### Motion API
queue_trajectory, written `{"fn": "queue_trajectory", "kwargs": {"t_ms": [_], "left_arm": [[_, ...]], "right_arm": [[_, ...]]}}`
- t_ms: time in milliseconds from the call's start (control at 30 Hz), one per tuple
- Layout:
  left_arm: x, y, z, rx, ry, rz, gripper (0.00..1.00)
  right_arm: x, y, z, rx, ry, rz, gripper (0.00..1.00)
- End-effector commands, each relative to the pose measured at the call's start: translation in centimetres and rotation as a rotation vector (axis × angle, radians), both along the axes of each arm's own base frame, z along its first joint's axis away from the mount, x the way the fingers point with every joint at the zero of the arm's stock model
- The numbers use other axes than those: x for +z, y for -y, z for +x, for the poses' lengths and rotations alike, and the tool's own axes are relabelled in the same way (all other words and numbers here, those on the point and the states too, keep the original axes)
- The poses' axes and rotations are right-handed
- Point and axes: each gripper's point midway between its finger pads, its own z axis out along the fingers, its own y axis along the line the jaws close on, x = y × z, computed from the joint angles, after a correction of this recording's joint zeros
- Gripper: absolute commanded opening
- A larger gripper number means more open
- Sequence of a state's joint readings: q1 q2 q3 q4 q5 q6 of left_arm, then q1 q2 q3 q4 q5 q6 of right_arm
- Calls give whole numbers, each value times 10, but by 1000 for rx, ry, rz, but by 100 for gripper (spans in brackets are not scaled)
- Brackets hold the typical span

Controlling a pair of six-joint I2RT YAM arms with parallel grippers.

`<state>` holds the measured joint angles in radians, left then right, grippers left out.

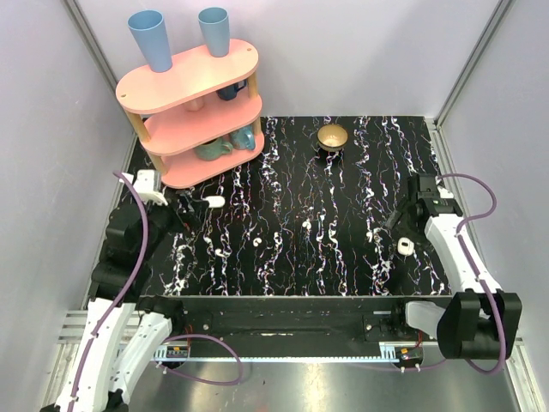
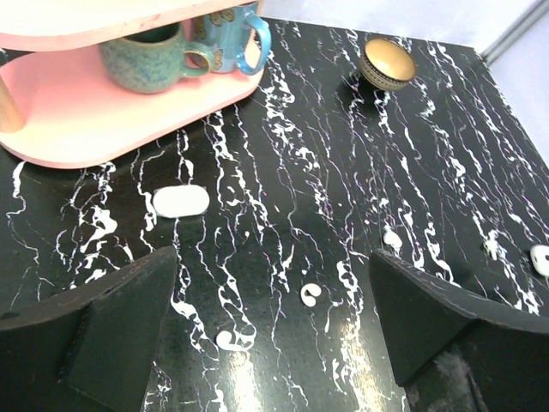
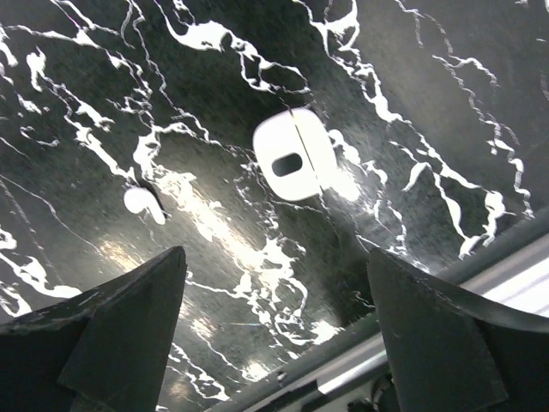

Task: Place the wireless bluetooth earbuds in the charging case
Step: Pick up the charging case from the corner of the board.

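The charging case (image 3: 293, 154) lies on the black marbled table: white, rounded, with a seam between two halves and a dark oval slot. It sits at the right (image 1: 403, 247). One white earbud (image 3: 141, 203) rests just left of it, and shows in the top view as well (image 1: 375, 232). My right gripper (image 3: 274, 343) hangs open above the table, short of the case, holding nothing (image 1: 396, 230). My left gripper (image 2: 274, 343) is open too. Two small white bean-like pieces that look like earbuds (image 2: 310, 296) (image 2: 227, 341) lie on the table between its fingers.
A white pill-shaped object (image 2: 180, 202) lies near the pink three-tier shelf (image 1: 189, 81), which carries blue cups (image 1: 153, 39) and mugs (image 2: 146, 64). A gold bowl (image 1: 333, 137) stands at the back. The table's near edge and metal rail (image 3: 446, 283) run close under my right gripper.
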<state>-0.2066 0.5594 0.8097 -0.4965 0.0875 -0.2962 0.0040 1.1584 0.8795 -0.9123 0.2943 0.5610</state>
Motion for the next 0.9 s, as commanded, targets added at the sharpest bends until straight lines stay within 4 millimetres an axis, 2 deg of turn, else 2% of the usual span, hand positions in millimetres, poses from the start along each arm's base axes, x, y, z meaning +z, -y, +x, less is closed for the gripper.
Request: {"fn": "queue_trajectory", "kwargs": {"t_ms": [0,33,100,133,267,333,367,533,867], "left_arm": [[5,14,-15,-100,5,-12,99],[3,15,-16,-114,8,-2,99],[1,14,-16,-133,21,38,99],[0,13,-17,-135,22,52,99],[-3,9,-14,-138,29,113,99],[0,9,-12,-143,34,123,99],[-1,10,-11,-148,31,132,99],[1,10,-8,-153,35,142,99],[-3,10,-7,-162,34,164,99]], "right_arm": [[-13,-3,21,44,31,105,90],[-16,-5,25,56,27,119,86],[-23,-11,30,65,7,158,85],[-26,-11,35,46,21,159,86],[-52,1,32,7,-53,109,84],[-52,3,33,1,-59,100,84],[-51,13,32,-27,-56,49,84],[-44,25,32,-73,-34,-11,87],[-64,22,33,-54,-106,55,85]]}}
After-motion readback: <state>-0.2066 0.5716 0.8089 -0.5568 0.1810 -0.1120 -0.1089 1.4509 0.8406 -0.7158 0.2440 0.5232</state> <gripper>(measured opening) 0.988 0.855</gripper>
